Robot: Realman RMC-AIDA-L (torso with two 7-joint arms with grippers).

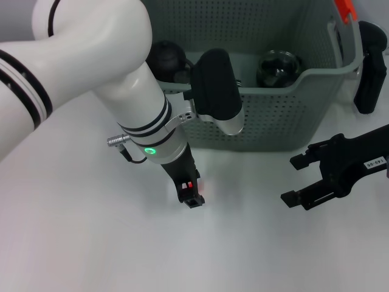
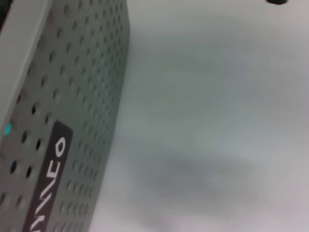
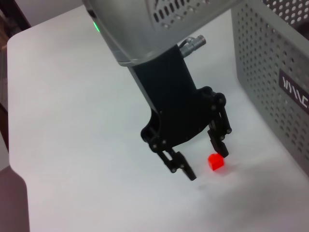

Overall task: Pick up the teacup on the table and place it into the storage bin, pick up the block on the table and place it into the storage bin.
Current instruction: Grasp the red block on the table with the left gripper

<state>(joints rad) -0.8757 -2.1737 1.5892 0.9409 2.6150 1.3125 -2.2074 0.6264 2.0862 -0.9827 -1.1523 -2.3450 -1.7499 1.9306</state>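
The large grey-green perforated plastic storage bin [image 1: 273, 115] stands at the white worktop's [image 1: 73, 231] far edge. Before it the left gripper [image 3: 205, 162], fingers wide, straddles the small red block [image 3: 216, 161]; the right gripper [image 1: 304, 179] waits open nearby. The block looks light, rigid, best pinched on opposite flat faces, and the head view mostly hides it.

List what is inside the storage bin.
Inside the storage bin, the head view shows two dark rounded items: one glossy, near the right wall, one at left. The left arm covers the space between.
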